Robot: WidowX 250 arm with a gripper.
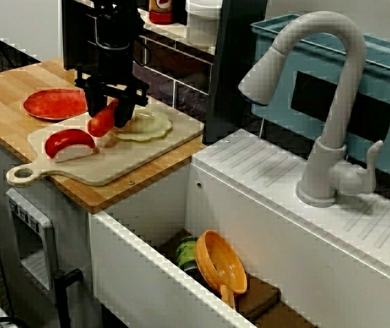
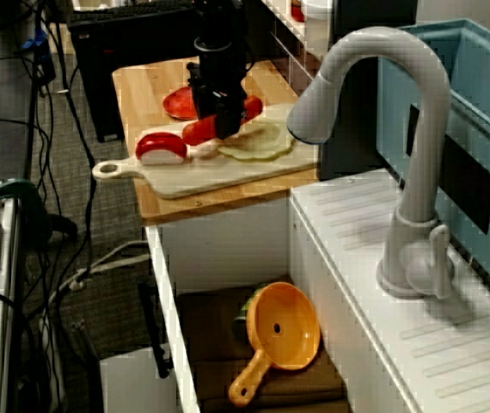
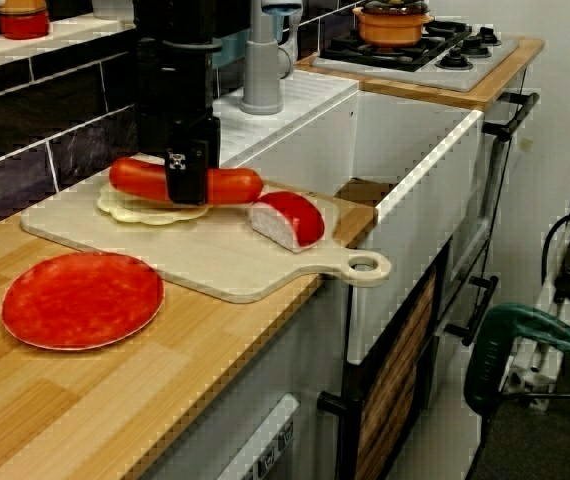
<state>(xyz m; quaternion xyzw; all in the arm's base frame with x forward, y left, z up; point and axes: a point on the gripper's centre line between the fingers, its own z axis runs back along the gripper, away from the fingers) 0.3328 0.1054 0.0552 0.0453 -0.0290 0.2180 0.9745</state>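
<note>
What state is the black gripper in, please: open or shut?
Shut: the black gripper clamps the long red sausage at its middle.

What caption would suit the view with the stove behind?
A pincer grips a red sausage over a board, a red-and-white wedge beside it and a red plate on the counter.

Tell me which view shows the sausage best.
The view from the side: the sausage lies broadside, both ends showing either side of the tool clamped round its middle. The view from the front shows only its lower end under the tool; the view from above shows it small and partly hidden.
</note>
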